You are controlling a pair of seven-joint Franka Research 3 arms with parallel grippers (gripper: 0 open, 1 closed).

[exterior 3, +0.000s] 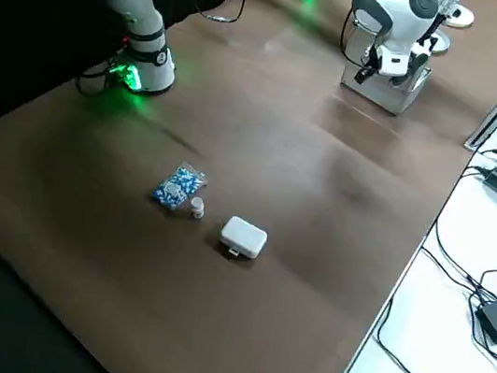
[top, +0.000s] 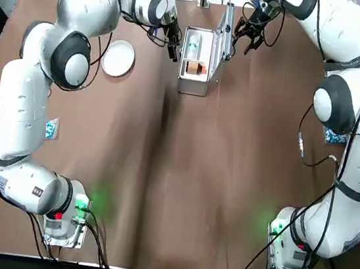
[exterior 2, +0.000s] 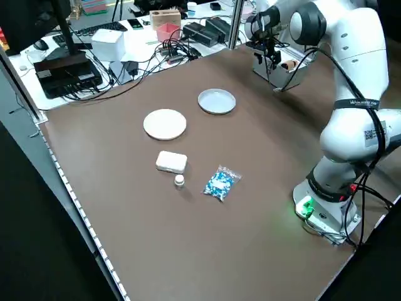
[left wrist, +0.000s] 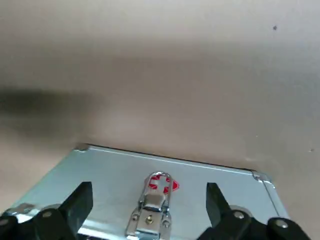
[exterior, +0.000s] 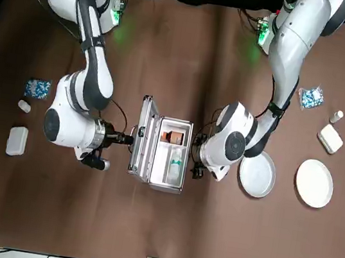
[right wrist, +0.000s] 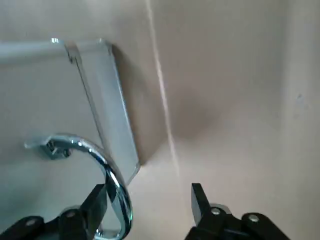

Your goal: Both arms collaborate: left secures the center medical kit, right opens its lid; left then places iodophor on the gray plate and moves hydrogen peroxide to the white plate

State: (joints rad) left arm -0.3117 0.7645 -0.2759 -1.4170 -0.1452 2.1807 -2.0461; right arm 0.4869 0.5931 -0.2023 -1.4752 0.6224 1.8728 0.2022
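Medical kit [exterior: 167, 173] lies open between our claws. Leftmost, we see the white plate [exterior: 314, 183] well apart from the left claw [left wrist: 149, 202]; the gray plate [exterior: 257, 174] is nearer. Our left claw is wide open beside the kit's latch side, gripping nothing we can see. Inside are the hydrogen peroxide [top: 194, 42] and iodophor [top: 195, 67]. Rightward, the lid [exterior: 144, 139] stands open, its handle [right wrist: 117, 187] by one finger of our wide-open, empty right claw [right wrist: 148, 197].

White plate [exterior: 314, 183], blue-and-white patterned packet [exterior: 310, 97], brown table [exterior: 208, 238]
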